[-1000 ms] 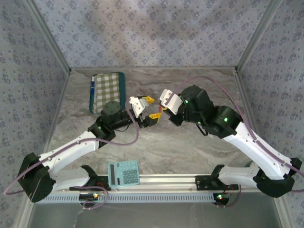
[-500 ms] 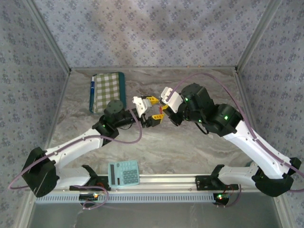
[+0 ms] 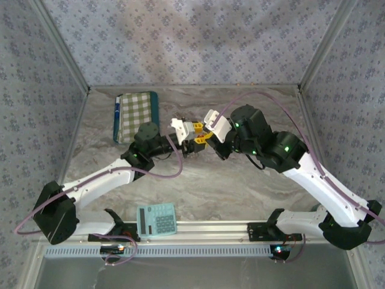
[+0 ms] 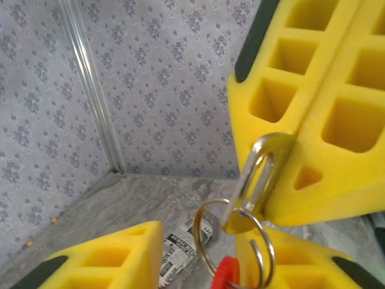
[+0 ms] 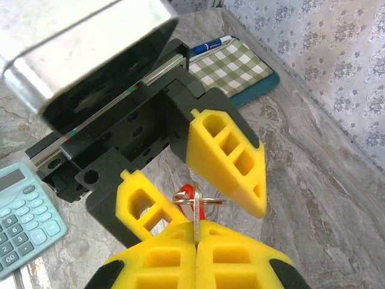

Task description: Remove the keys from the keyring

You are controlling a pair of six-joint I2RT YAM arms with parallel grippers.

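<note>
Above the middle of the counter, my right pincer pinches the metal clip. The ring and a red key hang from it, between the parted fingers of my left pincer.

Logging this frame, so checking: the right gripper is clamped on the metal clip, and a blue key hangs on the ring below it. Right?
Not quite: the key is red, not blue; the left wrist view shows it. The right gripper is clamped on the metal clip, with the ring below.
</note>
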